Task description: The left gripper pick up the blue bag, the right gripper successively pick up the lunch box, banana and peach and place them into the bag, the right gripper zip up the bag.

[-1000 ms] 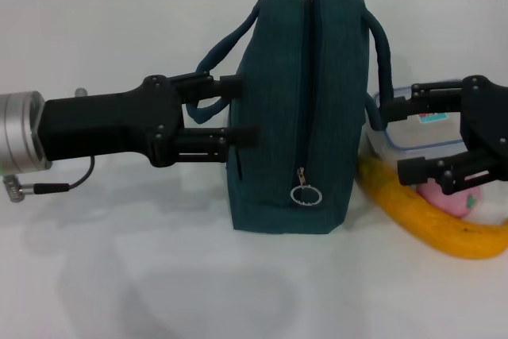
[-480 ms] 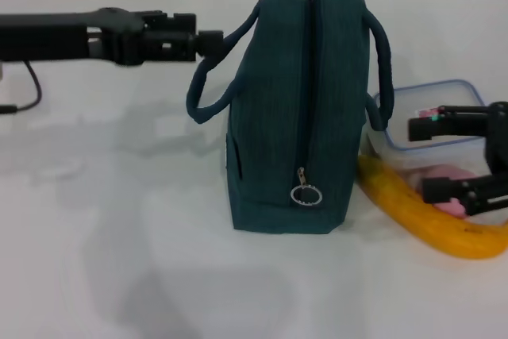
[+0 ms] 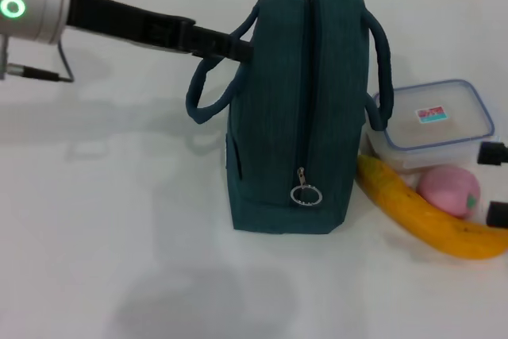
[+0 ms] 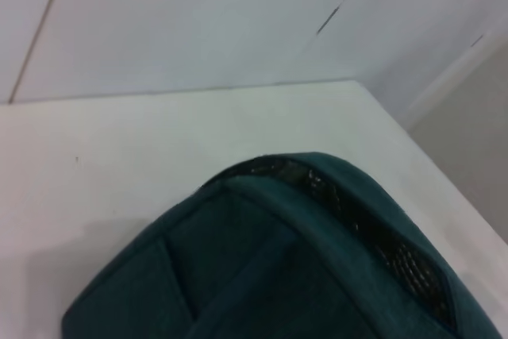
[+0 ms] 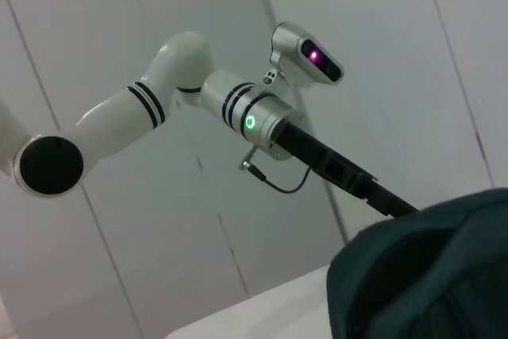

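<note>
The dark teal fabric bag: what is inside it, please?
The dark teal fabric bag stands upright with its zipper open, but most of its inside is hidden. The clear plastic lunch box sits outside, beside it.

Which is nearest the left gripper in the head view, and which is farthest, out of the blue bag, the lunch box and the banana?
Measured from the left gripper, at the bag's left handle:
1. The blue bag, right at its tips, mid-table.
2. The lunch box, beyond the bag on its right side.
3. The banana, right of the bag and nearer the camera.
</note>
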Available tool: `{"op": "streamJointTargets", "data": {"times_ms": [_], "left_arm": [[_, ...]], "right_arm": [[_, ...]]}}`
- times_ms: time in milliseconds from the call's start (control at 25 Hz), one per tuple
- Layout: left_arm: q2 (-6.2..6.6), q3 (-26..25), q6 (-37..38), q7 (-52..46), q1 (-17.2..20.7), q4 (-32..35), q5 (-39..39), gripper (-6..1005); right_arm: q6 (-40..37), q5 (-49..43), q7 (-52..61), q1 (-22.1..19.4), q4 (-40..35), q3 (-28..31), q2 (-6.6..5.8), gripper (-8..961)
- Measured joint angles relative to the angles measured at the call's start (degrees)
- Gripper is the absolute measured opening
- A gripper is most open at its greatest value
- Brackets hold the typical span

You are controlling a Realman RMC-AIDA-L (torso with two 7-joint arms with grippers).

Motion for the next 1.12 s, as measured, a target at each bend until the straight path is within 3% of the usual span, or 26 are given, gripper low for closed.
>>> {"op": "streamJointTargets", "data": {"times_ms": [240, 640, 840, 1120], "left_arm": [[0.03, 0.5, -0.5, -1.6, -3.7, -4.8, 1.3, 879], [-0.02, 0.6, -3.2, -3.8, -7.9, -8.5, 6.9, 880], [0.18, 0.8, -3.2, -3.6, -8.4, -8.5, 6.8, 728], [0.04, 0.5, -3.7, -4.3, -8.5, -8.5, 6.6, 410]], "right_arm": [[0.2, -0.6, -3.0, -2.3, 2.6, 0.2, -0.11, 860], [3.4, -1.5, -6.8, -3.4, 10.3, 0.3, -2.06, 859], [7.3, -1.4, -6.9, -4.1, 12.7, 1.8, -1.92, 859], [13.0, -1.0, -6.7, -3.9, 18.4, 13.7, -0.53, 859]]}}
